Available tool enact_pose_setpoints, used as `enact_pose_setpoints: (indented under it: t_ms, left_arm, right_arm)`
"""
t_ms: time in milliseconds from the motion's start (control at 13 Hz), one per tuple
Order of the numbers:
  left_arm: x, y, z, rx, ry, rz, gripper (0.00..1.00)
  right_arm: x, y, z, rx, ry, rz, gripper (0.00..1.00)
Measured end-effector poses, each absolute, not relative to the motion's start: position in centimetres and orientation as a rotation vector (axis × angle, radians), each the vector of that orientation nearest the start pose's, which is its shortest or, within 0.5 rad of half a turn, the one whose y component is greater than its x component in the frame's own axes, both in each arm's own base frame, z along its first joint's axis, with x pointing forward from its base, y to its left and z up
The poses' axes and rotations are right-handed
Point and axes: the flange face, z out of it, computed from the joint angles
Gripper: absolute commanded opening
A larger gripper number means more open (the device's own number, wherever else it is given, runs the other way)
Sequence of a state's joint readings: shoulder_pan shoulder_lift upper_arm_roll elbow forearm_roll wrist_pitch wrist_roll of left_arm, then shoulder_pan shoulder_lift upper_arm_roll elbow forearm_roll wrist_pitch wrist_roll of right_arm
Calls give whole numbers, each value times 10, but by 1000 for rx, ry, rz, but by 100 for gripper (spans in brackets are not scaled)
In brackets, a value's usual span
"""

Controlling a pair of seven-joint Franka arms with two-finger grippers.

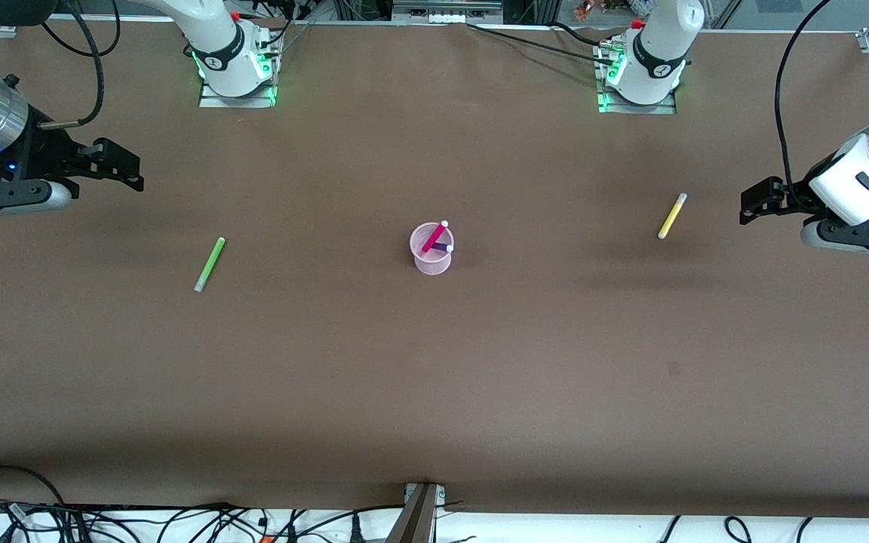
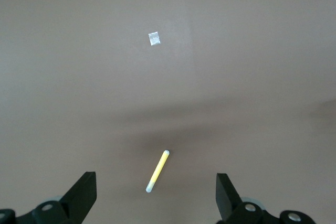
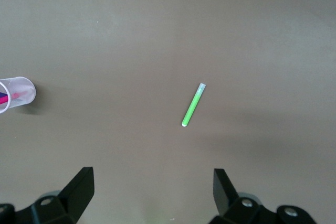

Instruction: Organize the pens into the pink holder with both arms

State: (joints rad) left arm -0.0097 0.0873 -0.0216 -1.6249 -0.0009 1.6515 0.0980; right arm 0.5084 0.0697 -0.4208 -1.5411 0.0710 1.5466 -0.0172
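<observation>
The pink holder (image 1: 431, 249) stands mid-table with the magenta-pink pen (image 1: 434, 236) and the purple pen (image 1: 443, 247) leaning inside it; it also shows in the right wrist view (image 3: 16, 94). The green pen (image 1: 210, 264) lies flat toward the right arm's end, also in the right wrist view (image 3: 193, 105). The yellow pen (image 1: 672, 216) lies flat toward the left arm's end, also in the left wrist view (image 2: 158, 170). My left gripper (image 1: 753, 205) hangs open and empty over the table beside the yellow pen. My right gripper (image 1: 124, 167) hangs open and empty at the right arm's end.
The brown table (image 1: 434, 377) carries a small pale scrap (image 2: 154, 39) and a faint dark patch (image 1: 673, 368). Both arm bases (image 1: 234, 60) stand along the farthest edge. Cables (image 1: 178, 520) run along the nearest edge.
</observation>
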Motion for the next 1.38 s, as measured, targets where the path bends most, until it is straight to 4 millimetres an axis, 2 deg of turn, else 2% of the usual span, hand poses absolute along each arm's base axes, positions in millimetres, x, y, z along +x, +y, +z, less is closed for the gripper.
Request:
enact_pose_setpoints:
  t_ms: [154, 385, 538, 1077, 1231, 1385]
  left_arm:
    - [582, -17, 556, -3138, 209, 98, 100]
    - [582, -16, 556, -3138, 208, 98, 100]
    - [582, -16, 556, -3138, 208, 99, 100]
    - [582, -16, 556, -3138, 208, 102, 100]
    - [582, -16, 556, -3138, 208, 102, 100]
    - [582, -16, 556, -3138, 208, 102, 100]
  right_arm:
    - [568, 57, 600, -3095, -153, 93, 100]
    - [571, 33, 598, -3080, -180, 94, 100]
    - [572, 25, 598, -3069, -182, 95, 100]
    - [572, 29, 601, -3095, -213, 86, 100]
    - [571, 37, 603, -3116, -246, 97, 100]
    - [569, 43, 615, -3122, -265, 75, 100]
